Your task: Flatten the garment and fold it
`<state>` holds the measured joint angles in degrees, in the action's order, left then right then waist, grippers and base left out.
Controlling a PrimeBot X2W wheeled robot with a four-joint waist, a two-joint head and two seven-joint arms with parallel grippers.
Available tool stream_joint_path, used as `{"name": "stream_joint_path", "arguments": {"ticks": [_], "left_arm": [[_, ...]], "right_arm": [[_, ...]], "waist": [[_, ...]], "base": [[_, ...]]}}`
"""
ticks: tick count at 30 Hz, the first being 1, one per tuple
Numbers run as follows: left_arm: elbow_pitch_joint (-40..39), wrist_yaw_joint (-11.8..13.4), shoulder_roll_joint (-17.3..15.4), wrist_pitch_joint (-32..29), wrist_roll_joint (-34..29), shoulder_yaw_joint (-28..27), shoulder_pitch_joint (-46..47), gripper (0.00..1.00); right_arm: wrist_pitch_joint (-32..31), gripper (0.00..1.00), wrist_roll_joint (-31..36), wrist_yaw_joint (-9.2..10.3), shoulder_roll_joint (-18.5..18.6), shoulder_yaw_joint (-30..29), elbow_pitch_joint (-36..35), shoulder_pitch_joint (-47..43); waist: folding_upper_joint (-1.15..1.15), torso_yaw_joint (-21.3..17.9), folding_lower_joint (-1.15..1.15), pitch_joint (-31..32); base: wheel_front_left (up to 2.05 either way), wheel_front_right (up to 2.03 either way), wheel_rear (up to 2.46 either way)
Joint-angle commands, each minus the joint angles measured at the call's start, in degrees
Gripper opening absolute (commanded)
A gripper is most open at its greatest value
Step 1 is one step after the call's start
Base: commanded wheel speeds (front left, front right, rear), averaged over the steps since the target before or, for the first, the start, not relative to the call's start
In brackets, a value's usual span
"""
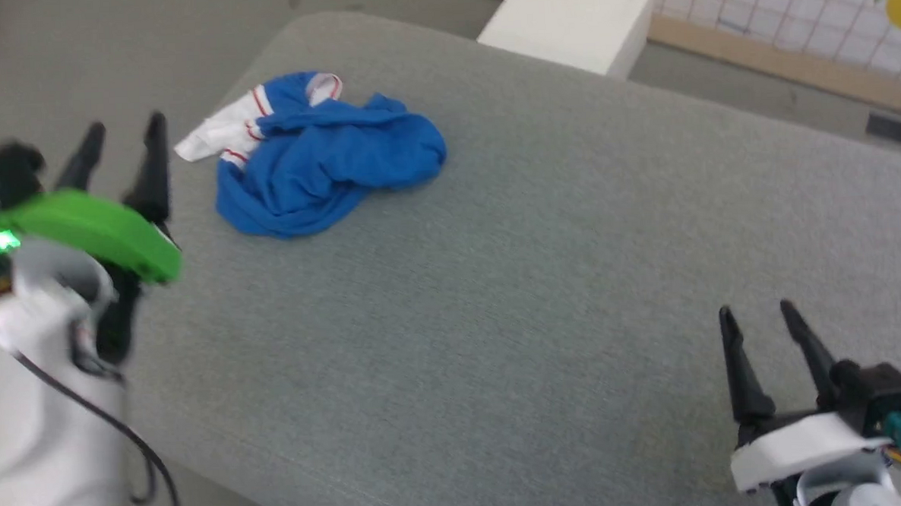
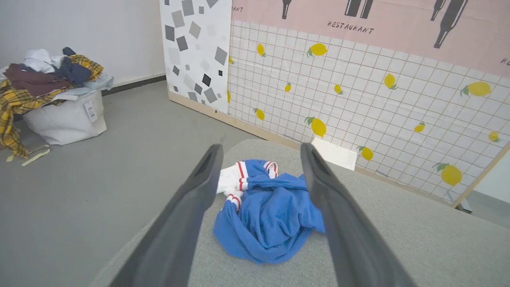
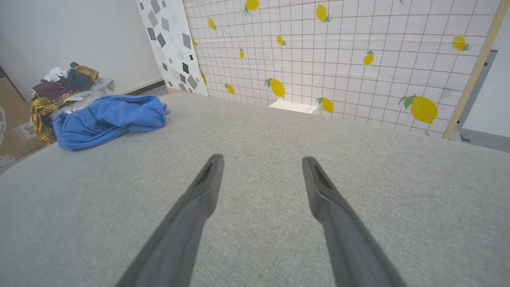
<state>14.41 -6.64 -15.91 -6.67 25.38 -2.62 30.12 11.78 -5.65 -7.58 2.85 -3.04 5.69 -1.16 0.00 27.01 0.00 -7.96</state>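
Your garment [image 1: 325,163] is a crumpled heap near the far left corner of the grey padded surface [image 1: 513,296]. The blue body is bunched over itself, and one white sleeve with red stripes pokes out toward the left edge. Nothing's flattened or folded, so you're at square one.

Your left gripper [image 1: 126,124] hangs just left of the heap, not touching it, fingers spread wide and empty. In the left wrist view the shirt sits right between them. The right gripper [image 1: 756,309] is well apart at the near right, also wide open with nothing in it, over bare cloth.

What I'd worry about: the heap looks several layers deep, so a pinch into the middle will likely grab two or three layers and lift a ball rather than an edge. The white sleeve lies close to the edge of the surface, so if you drag it leftward the whole shirt could slide off onto the floor [image 2: 131,131]. And with the right arm that far off, a one-handed pull would probably just shift the bundle instead of spreading it.

The surface is woven grey fabric, looks a bit grippy, and there's plenty of room to the right for spreading. Past it there's a white box [image 1: 573,19] against a lemon-print grid panel [image 2: 358,99]. There's also a white bag [image 2: 65,119] heaped with laundry by the wall.
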Motion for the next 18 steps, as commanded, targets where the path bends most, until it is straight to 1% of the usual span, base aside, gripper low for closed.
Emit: {"name": "stream_joint_path", "arguments": {"ticks": [1, 4, 6, 7, 9, 12, 15, 18], "left_arm": [[1.6, -0.5, -1.8, -3.0, 2.2, 0.0, 2.8, 1.00], [5.2, -0.7, -5.2, -8.3, 6.2, -0.6, 8.7, 1.00], [7.2, -0.7, -6.5, -10.5, 8.6, -0.8, 11.7, 1.00], [8.3, -0.8, -7.3, -12.3, 9.2, -0.1, 12.7, 1.00], [10.1, -0.8, -8.0, -14.6, 10.4, 0.5, 14.4, 1.00], [13.2, -0.5, -8.8, -19.2, 11.2, 1.6, 16.1, 1.00], [16.6, 0.5, -8.6, -23.8, 11.9, 2.4, 16.9, 1.00], [20.2, 1.3, -8.3, -28.2, 13.0, 3.0, 16.8, 1.00]], "right_arm": [[-0.8, 1.00, 1.3, 0.09, 0.0, -0.6, -1.3, 1.2], [-2.3, 1.00, 2.9, 0.09, 0.0, -2.5, -4.2, 2.4], [-2.9, 1.00, 3.4, 0.09, 0.0, -5.9, -6.2, 3.0], [-3.1, 1.00, 3.6, 0.09, 0.0, -8.4, -7.4, 3.4], [-3.5, 1.00, 4.2, 0.09, 0.0, -12.3, -9.5, 3.7], [-4.7, 1.00, 5.3, 0.09, 0.0, -16.3, -12.7, 3.9], [-5.6, 1.00, 5.8, 0.09, 0.0, -18.6, -15.3, 3.6], [-6.6, 1.00, 5.9, 0.09, 0.0, -19.6, -17.5, 3.3]], "waist": [[0.00, -5.6, 0.00, -7.4], [0.00, -8.4, 0.00, -12.0], [0.00, -10.0, 0.00, -14.9], [0.00, -10.7, 0.00, -16.2], [0.00, -11.5, 0.00, -18.2], [0.00, -12.3, 0.00, -20.7], [0.00, -12.6, 0.00, -22.0], [0.00, -12.7, 0.00, -22.9]], "base": [[0.00, 0.00, 0.00], [0.00, 0.00, 0.00], [0.00, 0.00, 0.00], [0.00, 0.00, 0.00], [0.00, 0.00, 0.00], [0.00, 0.00, 0.00], [0.00, 0.00, 0.00], [0.00, 0.00, 0.00]]}}
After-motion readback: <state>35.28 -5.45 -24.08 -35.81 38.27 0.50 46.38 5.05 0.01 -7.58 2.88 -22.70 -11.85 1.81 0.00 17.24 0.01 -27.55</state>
